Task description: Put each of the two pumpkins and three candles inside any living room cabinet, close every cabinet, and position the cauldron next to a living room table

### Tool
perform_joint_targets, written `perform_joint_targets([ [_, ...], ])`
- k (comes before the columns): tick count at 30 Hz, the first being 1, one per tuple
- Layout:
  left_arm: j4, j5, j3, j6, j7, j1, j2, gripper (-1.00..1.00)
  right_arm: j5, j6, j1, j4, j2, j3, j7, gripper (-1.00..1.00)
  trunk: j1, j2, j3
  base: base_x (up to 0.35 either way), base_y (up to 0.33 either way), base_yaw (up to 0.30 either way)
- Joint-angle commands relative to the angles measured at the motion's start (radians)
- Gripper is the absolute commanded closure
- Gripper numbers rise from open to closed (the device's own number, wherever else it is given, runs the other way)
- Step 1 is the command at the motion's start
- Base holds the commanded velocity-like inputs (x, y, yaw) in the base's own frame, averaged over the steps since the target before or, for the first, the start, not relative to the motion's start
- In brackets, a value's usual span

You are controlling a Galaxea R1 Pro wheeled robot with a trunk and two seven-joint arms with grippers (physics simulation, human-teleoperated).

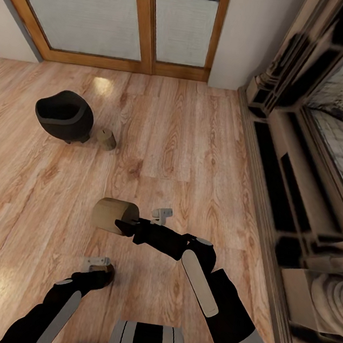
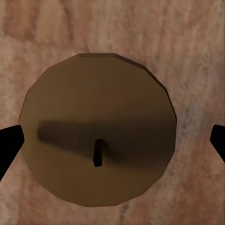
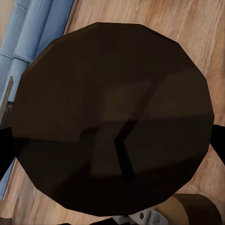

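Candle wick (image 3: pixel 123 157) close-up; cauldron (image 1: pixel 64 115) from overhead.

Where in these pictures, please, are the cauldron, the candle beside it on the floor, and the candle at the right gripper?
cauldron (image 1: pixel 63 115), head view, on its black belly.
candle beside the cauldron (image 1: pixel 106 139), head view, on its side wall.
candle at the right gripper (image 1: pixel 112 214), head view, on its side wall.

Three short beige-grey cylindrical candles show in the head view: one (image 1: pixel 106 139) standing just beside the pot, one (image 1: pixel 114 216) lying on its side at the right arm's end, one (image 1: pixel 101 267) mostly hidden under the left arm's end. One round black cauldron (image 1: pixel 64 115) stands on the wooden floor (image 1: pixel 186 141). Two black robot arms reach forward.
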Motion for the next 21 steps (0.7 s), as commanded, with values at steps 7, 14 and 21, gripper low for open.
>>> perform_joint_targets([
  [7, -0.001, 0.013, -0.003, 0.002, 0.017, -0.001, 0.001, -1.00, -0.002, 0.005, 0.000, 0.000, 0.001, -0.001, 0.002, 1.00, 0.000, 0.000, -0.001, 0.000, 0.000, 0.000],
  [14, 0.005, 0.013, -0.002, 0.002, 0.018, -0.001, 0.001, -1.00, -0.002, 0.005, 0.000, 0.000, 0.001, 0.000, 0.002, 1.00, 0.001, -0.001, -0.012, 0.000, 0.000, 0.000],
  [21, 0.006, 0.010, 0.003, 0.002, 0.018, -0.001, 0.001, -1.00, -0.002, 0.005, 0.000, 0.000, 0.001, 0.001, 0.002, 1.00, 0.001, -0.001, -0.012, 0.000, 0.000, 0.000],
])
